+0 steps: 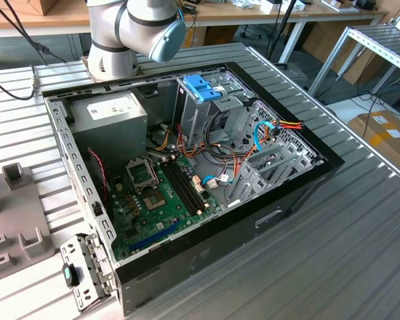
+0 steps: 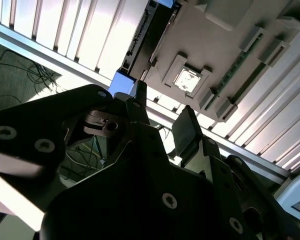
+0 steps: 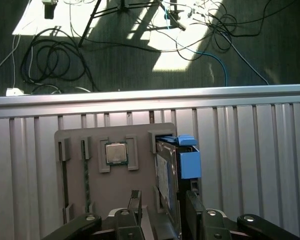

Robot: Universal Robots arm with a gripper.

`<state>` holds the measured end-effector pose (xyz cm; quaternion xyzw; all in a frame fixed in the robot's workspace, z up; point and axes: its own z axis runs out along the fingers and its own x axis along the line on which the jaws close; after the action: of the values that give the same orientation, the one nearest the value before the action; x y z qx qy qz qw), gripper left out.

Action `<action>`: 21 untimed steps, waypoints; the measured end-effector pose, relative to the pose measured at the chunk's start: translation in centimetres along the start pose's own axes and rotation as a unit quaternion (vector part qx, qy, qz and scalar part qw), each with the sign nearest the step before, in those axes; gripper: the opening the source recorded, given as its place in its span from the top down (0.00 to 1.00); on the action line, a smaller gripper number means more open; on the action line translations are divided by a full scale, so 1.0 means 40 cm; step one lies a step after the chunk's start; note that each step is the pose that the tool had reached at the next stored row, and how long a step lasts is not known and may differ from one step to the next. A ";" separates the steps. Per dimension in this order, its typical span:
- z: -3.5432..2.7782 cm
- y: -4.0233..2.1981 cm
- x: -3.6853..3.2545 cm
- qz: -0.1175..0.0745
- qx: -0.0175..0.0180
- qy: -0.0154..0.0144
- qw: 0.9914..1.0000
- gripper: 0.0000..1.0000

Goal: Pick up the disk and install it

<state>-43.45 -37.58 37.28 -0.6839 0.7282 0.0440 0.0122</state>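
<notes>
**Gripper.** In the first wrist view the gripper (image 3: 163, 196) is open. Its two dark fingers (image 3: 135, 205) stand apart, one on each side of the disk's near end. A visible gap remains on each side and neither pad appears to touch.

**Disk.** The disk (image 3: 167, 170) stands on its thin edge in a slot of the grey fixture tray (image 3: 90, 135). It lies directly ahead of the gripper, on the gripper's centre line. Its long axis runs straight away from the gripper, so its broad faces are turned toward the two fingers. This alignment is judged to be the relation on which the grasp depends. The blue carrier (image 3: 189, 162) frames the disk and projects at its far end on one side.

**Tray.** A processor chip (image 3: 116, 153) sits in a square recess just beside the disk's slot and is apart from the fingers.

**Surroundings.** The tray rests on the ribbed metal table (image 3: 250, 160). Loose cables (image 3: 50, 60) lie on the floor beyond the table's edge.

**Arm pose.** The wrist is judged to look down and forward over the tray. In the exterior view the arm (image 1: 130, 30) rises behind the open computer case (image 1: 253, 227). The case's upright drive cage (image 1: 200, 117) is well apart from the tray.
</notes>
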 end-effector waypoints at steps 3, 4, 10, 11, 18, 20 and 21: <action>0.002 0.000 0.000 0.000 0.000 0.000 1.000 0.52; 0.002 0.000 0.000 0.000 0.000 0.000 1.000 0.52; 0.005 0.000 -0.002 0.000 0.000 0.000 1.000 0.52; 0.006 0.000 -0.002 0.000 0.000 0.000 1.000 0.52; 0.009 0.000 -0.004 0.000 0.000 0.000 1.000 0.52; 0.009 0.000 -0.004 0.000 0.000 0.000 1.000 0.52; 0.010 0.000 -0.004 0.000 0.000 0.000 1.000 0.52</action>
<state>-43.45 -37.39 36.91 -0.6839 0.7282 0.0440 0.0123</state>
